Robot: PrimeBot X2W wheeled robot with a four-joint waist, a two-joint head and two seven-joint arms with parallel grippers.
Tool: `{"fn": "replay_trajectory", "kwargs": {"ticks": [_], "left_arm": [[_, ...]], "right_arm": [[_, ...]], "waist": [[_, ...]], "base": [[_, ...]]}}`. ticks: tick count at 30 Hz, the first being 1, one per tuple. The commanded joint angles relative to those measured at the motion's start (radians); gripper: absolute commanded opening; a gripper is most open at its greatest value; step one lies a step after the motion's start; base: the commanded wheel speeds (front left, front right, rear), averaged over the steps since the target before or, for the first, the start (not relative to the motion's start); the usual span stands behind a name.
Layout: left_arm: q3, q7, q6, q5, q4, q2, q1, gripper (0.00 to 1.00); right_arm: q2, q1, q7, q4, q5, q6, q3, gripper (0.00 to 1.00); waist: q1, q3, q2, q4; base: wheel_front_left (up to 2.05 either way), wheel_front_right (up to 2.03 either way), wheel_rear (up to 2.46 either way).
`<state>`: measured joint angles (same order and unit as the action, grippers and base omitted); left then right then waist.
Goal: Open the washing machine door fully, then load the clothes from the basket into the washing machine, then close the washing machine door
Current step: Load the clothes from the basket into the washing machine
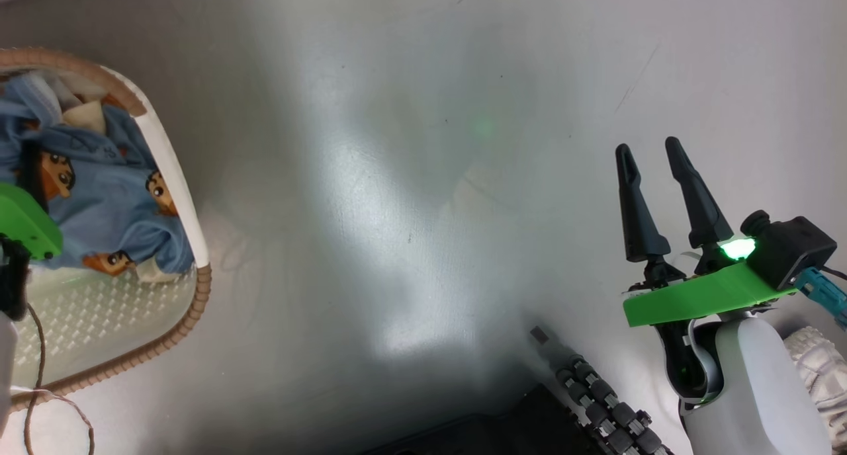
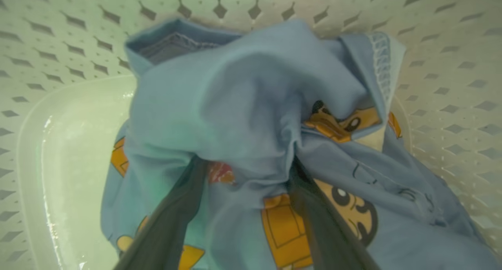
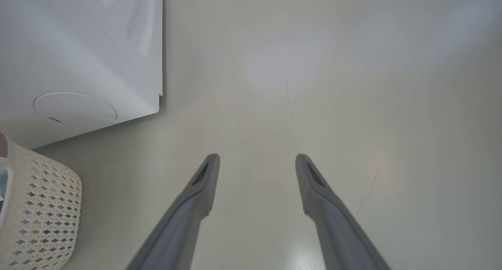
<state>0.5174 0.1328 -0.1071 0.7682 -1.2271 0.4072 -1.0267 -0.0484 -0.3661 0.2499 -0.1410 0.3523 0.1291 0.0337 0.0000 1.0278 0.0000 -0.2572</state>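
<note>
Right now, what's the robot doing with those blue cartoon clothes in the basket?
It is reaching for laundry. Its left gripper is down in the basket, fingers spread open with a bunch of the clothes between them, not pinched yet. Its right gripper hangs open over the floor, holding nothing. A corner of the washing machine stands near the basket.

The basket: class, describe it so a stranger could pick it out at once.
Start at the big white washing machine on the pale floor. Near its lower front sits the basket. It alone has cream perforated walls, a brown woven-look rim and light blue cartoon-printed clothes inside.
</note>
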Motion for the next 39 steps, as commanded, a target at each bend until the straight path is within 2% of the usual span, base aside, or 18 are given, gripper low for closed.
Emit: {"fn": "replay_trajectory", "kwargs": {"ticks": [1, 2, 3, 4, 10, 25, 35, 39], "left_arm": [[-0.009, -0.022, 0.005, -0.006, -0.012, 0.036, 0.015, 1.0], [-0.001, -0.053, 0.001, -0.006, -0.019, 0.028, 0.01, 0.48], [0.002, -0.063, -0.002, -0.006, -0.021, 0.025, 0.007, 0.21], [0.004, -0.07, -0.004, -0.004, -0.023, 0.022, 0.005, 0.0], [0.016, -0.066, -0.015, 0.002, -0.027, 0.017, 0.011, 0.0], [0.029, 0.11, -0.023, 0.029, 0.011, -0.032, 0.172, 0.0], [-0.009, 0.128, -0.023, 0.035, 0.104, -0.053, 0.264, 0.0], [-0.064, 0.129, -0.013, 0.014, 0.181, -0.057, 0.323, 0.0]], "right_arm": [[-0.002, 0.068, 0.012, 0.017, -0.005, 0.002, 0.012, 1.0], [-0.002, 0.067, 0.012, 0.018, -0.008, 0.002, 0.01, 1.0], [-0.002, 0.066, 0.012, 0.018, -0.009, 0.002, 0.008, 1.0], [-0.002, 0.064, 0.012, 0.02, -0.01, 0.002, 0.008, 1.0], [-0.002, 0.044, 0.012, 0.022, -0.011, 0.002, 0.007, 1.0], [-0.002, 0.026, 0.012, 0.0, -0.035, 0.002, -0.009, 1.0], [-0.002, 0.036, 0.012, -0.019, -0.071, 0.002, -0.015, 1.0], [-0.002, 0.04, 0.012, -0.028, -0.078, 0.002, -0.011, 1.0]], "waist": [[0.0, -0.003, 0.0, 0.002], [0.0, -0.006, 0.0, 0.004], [0.0, -0.007, 0.0, 0.004], [0.0, -0.009, 0.0, 0.005], [0.0, -0.027, 0.0, 0.005], [0.0, -0.229, 0.0, 0.056], [0.0, -0.339, 0.0, 0.106], [0.0, -0.381, 0.0, 0.119]], "base": [[0.0, 0.0, 0.0], [0.0, 0.0, 0.0], [0.0, 0.0, 0.0], [0.0, 0.0, 0.0], [0.0, 0.0, 0.0], [0.0, 0.0, 0.0], [0.0, 0.0, 0.0], [0.0, 0.0, 0.0]]}}
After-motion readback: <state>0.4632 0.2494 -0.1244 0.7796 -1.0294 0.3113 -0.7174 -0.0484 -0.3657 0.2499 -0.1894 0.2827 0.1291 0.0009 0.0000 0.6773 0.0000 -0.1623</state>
